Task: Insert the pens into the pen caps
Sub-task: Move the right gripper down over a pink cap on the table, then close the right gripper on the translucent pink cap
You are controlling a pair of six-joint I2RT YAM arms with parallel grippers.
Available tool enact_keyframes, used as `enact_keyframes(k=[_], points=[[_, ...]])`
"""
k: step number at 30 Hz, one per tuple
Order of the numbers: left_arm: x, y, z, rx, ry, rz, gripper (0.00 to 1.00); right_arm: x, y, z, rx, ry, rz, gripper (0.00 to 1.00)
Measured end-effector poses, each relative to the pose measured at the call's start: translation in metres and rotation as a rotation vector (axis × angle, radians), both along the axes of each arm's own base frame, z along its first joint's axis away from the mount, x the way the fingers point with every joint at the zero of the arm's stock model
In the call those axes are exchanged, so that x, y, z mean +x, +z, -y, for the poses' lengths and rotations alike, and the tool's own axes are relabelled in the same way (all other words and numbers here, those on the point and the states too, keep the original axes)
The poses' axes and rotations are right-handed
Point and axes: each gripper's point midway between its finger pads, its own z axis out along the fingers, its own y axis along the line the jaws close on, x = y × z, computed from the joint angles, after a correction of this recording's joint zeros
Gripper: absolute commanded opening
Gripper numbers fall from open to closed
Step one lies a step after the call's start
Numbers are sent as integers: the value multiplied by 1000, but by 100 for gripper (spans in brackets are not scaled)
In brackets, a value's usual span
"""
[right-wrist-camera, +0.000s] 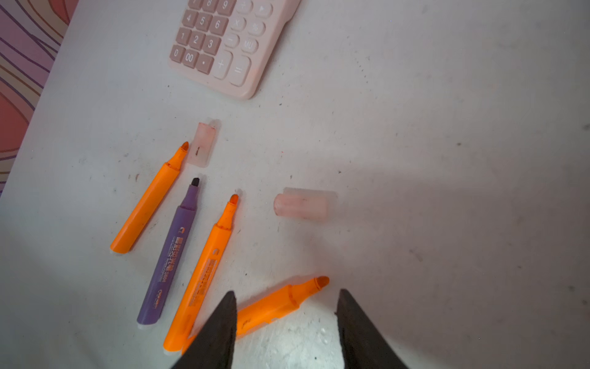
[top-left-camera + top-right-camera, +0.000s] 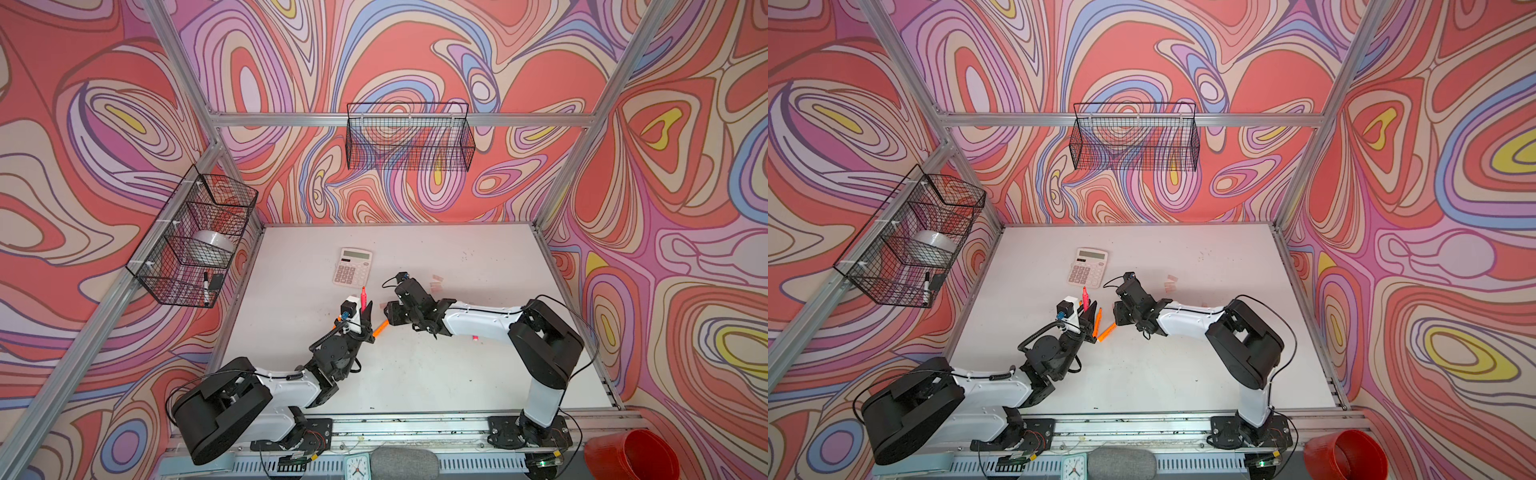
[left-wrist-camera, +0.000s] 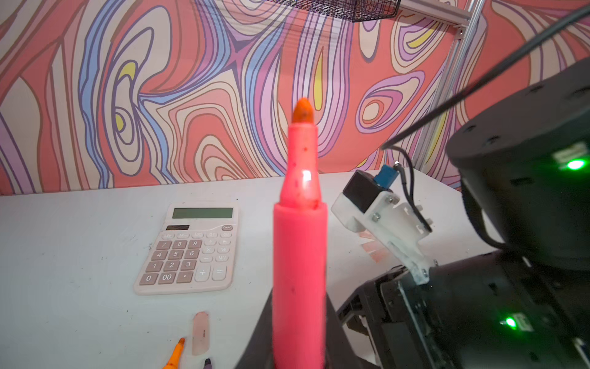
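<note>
To your left, the left black two-fingered claw is pinching a slim pink-red marker pen upright, with a pale pink desk calculator at its 12 o'clock. Between the arms, three uncapped orange marker pens and one purple marker pen lie on the white tabletop, two stubby translucent pinkish caps near their tips. To your right, the right black claw stands spread over one orange pen, gripping nothing, two more pale caps at its 2 o'clock.
</note>
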Motion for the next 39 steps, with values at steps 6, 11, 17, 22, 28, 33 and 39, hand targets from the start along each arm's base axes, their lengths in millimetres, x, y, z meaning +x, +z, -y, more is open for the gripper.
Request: enact_keyframes(k=[6, 11, 17, 22, 28, 33, 39], points=[[-1, 4, -1, -8, 0, 11, 0, 6, -16, -14, -6, -1, -61, 51], [-1, 5, -1, -10, 2, 12, 0, 11, -25, -21, -13, -3, -83, 50], [-1, 5, -2, -11, 4, 12, 0, 25, -30, -31, -33, -5, -68, 51], [-1, 5, -2, -12, 3, 13, 0, 37, -30, -38, -46, -10, -43, 53], [-1, 4, -2, -11, 3, 11, 0, 51, -31, -44, -69, -16, -8, 53], [-1, 4, -2, -14, 3, 10, 0, 62, -31, -47, -95, -26, 19, 56], [-1, 4, -2, -14, 3, 10, 0, 82, -32, -57, -122, -44, 60, 58]])
